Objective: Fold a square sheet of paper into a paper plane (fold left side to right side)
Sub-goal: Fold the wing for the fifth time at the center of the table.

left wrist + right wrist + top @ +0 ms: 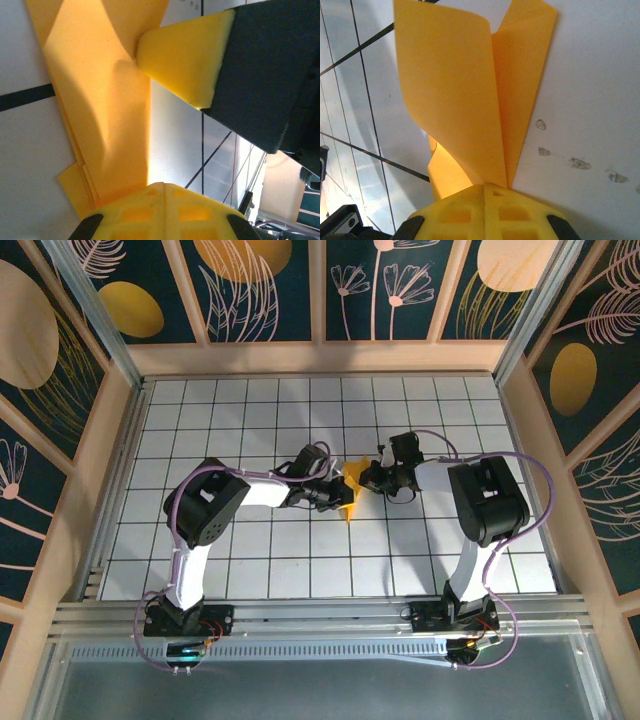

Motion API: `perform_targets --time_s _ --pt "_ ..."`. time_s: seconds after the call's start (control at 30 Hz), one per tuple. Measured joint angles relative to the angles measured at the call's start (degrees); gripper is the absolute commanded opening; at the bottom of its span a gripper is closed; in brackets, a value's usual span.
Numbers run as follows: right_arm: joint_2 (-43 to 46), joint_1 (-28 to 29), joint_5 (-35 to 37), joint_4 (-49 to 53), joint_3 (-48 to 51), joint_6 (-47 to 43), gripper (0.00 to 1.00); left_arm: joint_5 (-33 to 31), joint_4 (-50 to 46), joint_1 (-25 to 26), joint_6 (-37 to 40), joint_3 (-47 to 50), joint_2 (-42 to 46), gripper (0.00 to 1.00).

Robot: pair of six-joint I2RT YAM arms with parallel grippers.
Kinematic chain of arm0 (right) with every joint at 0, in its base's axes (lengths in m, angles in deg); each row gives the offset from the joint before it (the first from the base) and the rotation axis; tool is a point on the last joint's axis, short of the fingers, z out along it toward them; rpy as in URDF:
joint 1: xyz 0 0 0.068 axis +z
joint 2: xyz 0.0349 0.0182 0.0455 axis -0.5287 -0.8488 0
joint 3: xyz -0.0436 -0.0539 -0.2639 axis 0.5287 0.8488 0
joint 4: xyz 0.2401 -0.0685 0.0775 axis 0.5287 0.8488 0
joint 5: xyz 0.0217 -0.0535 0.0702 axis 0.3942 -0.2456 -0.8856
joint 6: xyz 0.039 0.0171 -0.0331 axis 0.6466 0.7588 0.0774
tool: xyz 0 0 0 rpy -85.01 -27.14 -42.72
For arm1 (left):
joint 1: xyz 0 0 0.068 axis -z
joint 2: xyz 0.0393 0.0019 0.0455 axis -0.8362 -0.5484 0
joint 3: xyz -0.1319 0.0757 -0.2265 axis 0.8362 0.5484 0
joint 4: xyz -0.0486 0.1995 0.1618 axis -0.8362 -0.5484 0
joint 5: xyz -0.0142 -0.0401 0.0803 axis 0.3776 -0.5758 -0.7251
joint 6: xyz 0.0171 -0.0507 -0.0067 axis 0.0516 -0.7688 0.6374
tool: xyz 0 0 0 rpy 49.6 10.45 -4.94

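Paper (352, 483), orange-yellow and creased into a narrow pointed shape, sits at the middle of the table (250, 410), one flap curling upward. The left gripper (336, 497) is clenched on its near-left edge and the right gripper (369, 478) is clenched on its right edge. The table is white with a black grid. Dark-blue patterned walls (170, 280) in pale wood framing (320, 358) enclose it.

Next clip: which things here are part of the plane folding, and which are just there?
In the job: folded orange-yellow paper, left gripper, right gripper, both shut on it.
Just there: gridded table, patterned wall panels, smudges on the tabletop.
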Motion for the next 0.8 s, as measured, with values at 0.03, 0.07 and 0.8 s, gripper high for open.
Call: perform_targets --time_s 0.03,0.07,0.8 --pt "0.00 0.00 0.00 0.00 0.00 0.00 0.00 -0.04 -0.07 0.00 0.07 0.00 -0.07 0.00" --pt "0.00 0.00 0.00 0.00 0.00 -0.07 0.00 -0.20 -0.22 0.00 0.13 0.00 -0.15 0.00" --pt "0.52 -0.02 -0.37 0.33 -0.39 -1.29 0.00 -3.96 -5.70 0.52 4.92 -1.31 -0.28 0.00"
